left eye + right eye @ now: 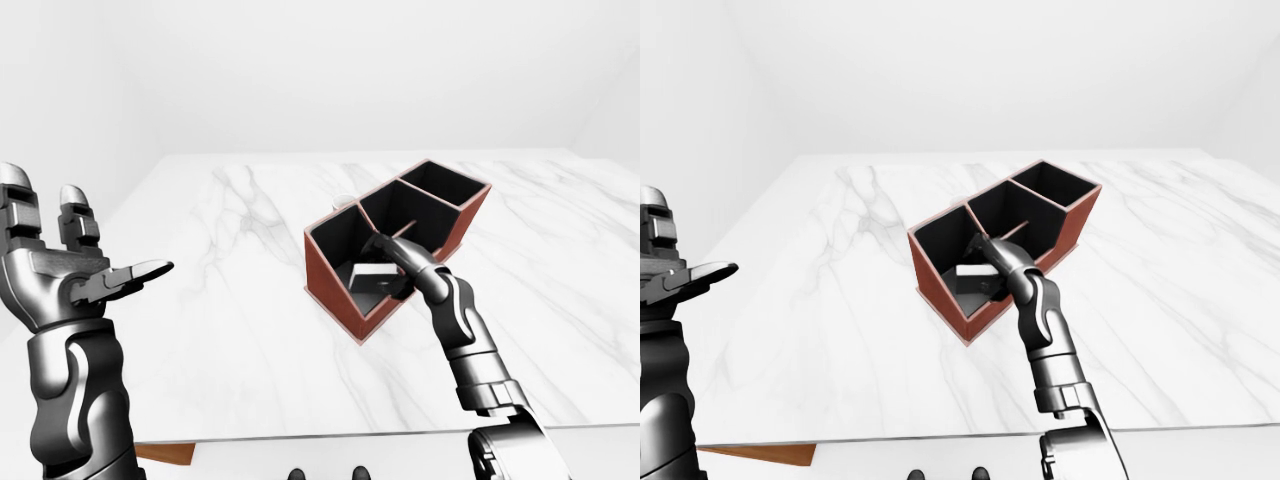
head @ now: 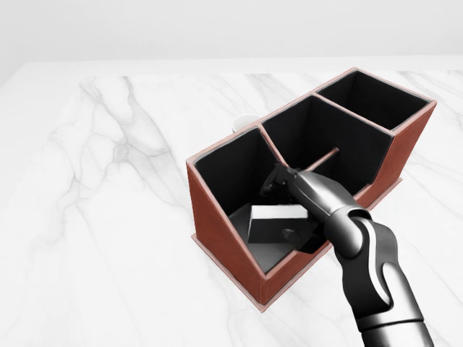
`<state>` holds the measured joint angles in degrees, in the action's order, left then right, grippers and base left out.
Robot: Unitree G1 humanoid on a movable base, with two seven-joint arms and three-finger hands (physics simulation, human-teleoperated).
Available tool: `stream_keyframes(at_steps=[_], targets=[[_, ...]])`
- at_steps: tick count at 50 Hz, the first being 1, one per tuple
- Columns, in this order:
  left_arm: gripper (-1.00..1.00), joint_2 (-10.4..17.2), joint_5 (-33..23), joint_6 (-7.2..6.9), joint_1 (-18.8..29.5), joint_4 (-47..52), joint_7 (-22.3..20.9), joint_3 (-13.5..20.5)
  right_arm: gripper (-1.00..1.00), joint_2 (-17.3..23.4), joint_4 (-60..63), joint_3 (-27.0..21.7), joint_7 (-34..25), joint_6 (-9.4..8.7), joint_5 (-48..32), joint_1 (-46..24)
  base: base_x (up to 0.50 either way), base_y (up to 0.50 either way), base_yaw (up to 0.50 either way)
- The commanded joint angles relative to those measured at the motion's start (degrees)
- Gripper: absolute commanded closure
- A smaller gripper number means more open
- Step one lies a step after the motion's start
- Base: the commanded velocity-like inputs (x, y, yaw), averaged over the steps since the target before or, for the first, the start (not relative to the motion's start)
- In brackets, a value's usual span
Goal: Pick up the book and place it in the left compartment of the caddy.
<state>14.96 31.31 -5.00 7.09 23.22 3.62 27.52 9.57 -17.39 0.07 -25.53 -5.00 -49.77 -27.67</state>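
Book (image 2: 269,215) lies low inside the leftmost compartment of the caddy (image 2: 217,224), tilted, its pale page edge facing up and its dark cover sloping down toward the compartment floor. Right hand (image 2: 293,199) reaches over the caddy's near wall into that same compartment, its dark fingers (image 2: 273,177) just above and beside the book; whether they pinch the book or merely touch it cannot be told. The right forearm runs down to the lower right of the head view.

The caddy is a rust-red box with black lining and three compartments in a row, set diagonally on the white marble table (image 2: 108,217), its far end toward the upper right. A small white rounded object (image 2: 242,121) peeks out just behind the caddy's far left wall.

Left hand (image 1: 70,275) is raised at the left of the left-eye view, well apart from the caddy, fingers spread and holding nothing.
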Motion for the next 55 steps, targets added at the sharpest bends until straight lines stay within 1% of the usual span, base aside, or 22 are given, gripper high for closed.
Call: stream_keyframes(at_steps=[1,23,29,30,34,35,37,39,40,46,47,55], targets=[[-1.0,0.08,0.15,0.0,0.1,0.03,0.16,0.06,-1.0,0.0,1.33,-0.41,0.13,0.0,2.35,-0.66,0.0,0.0,0.0],[-1.0,0.22,0.83,0.0,0.11,0.06,0.18,0.15,-1.0,-0.08,2.04,-0.48,-0.33,0.0,1.98,-0.4,0.0,0.0,0.0],[-1.0,0.16,0.57,0.0,0.13,-0.42,0.0,-0.01,-1.0,0.1,6.83,-0.69,-3.05,0.0,1.17,-0.05,0.0,0.0,0.0],[-1.0,0.17,0.69,0.0,0.09,-0.13,0.08,0.03,-1.0,0.11,10.9,-1.09,-5.66,0.0,1.35,-0.17,0.0,0.0,0.0],[-1.0,0.18,0.77,0.0,0.12,-0.07,0.09,0.15,-1.0,0.5,18.02,-1.72,-10.19,0.0,1.48,-0.56,0.0,0.0,0.0],[-1.0,0.2,0.88,0.0,0.05,0.28,0.24,0.2,-1.0,0.54,20.66,-2.02,-12.12,0.0,1.99,-0.67,0.0,0.0,0.0],[-1.0,0.09,0.68,0.0,0.06,-0.07,0.01,0.0,-1.0,1.0,22.65,-1.98,-13.48,0.0,1.38,-0.65,0.0,0.0,0.0],[-1.0,0.13,0.9,0.0,0.01,0.42,0.13,0.11,-1.0,0.67,24.7,-2.8,-14.47,0.0,3.49,-0.68,0.0,0.0,0.0],[-1.0,0.2,1.13,0.0,-0.07,0.96,0.32,0.26,-1.0,1.26,25.74,-2.85,-14.47,0.0,3.16,-0.78,0.0,0.0,0.0],[-1.0,0.23,1.52,0.0,-0.16,2.29,0.77,0.47,-1.0,1.66,29.71,-3.97,-14.47,0.0,8.01,-1.2,0.0,0.0,0.0],[-1.0,0.06,1.01,0.0,-0.11,1.25,0.2,0.25,-1.0,1.68,31.06,-4.73,-14.47,0.0,9.45,-1.35,0.0,0.0,0.0],[-1.0,0.13,1.5,0.0,-0.26,2.47,0.58,0.54,-1.0,3.65,34.69,-5.15,-14.47,0.0,13.51,-1.52,0.0,0.0,0.0]])
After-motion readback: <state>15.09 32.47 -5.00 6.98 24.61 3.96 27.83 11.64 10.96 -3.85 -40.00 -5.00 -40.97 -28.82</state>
